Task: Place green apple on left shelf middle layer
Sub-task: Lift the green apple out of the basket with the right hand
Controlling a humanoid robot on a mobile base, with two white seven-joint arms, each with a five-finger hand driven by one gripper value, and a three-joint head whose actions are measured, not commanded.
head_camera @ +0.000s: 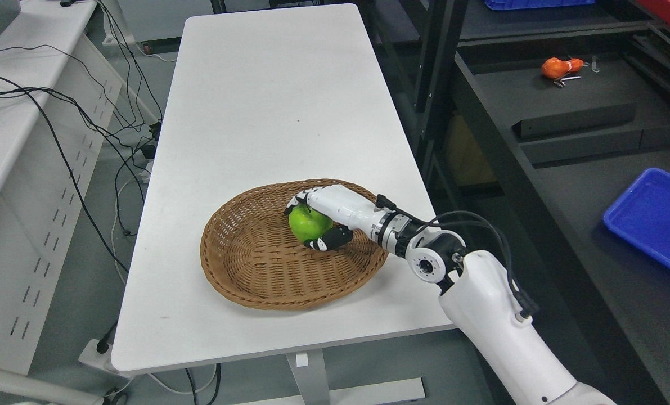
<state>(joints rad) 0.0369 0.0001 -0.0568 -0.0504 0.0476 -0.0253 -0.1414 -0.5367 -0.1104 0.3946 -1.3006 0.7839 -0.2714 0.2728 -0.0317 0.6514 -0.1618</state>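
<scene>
A green apple (307,223) lies in a brown wicker basket (244,264) on the near part of the white table (267,101). My right hand (315,222) reaches in from the lower right and is wrapped around the apple, fingers over its top and thumb under its near side. The apple is inside the basket; whether it still rests on the weave I cannot tell. The left arm is out of view.
Dark shelving (565,124) stands right of the table, holding an orange object (560,67) and a blue tray (652,219). A white desk (8,112) with black cables (87,124) stands at the left.
</scene>
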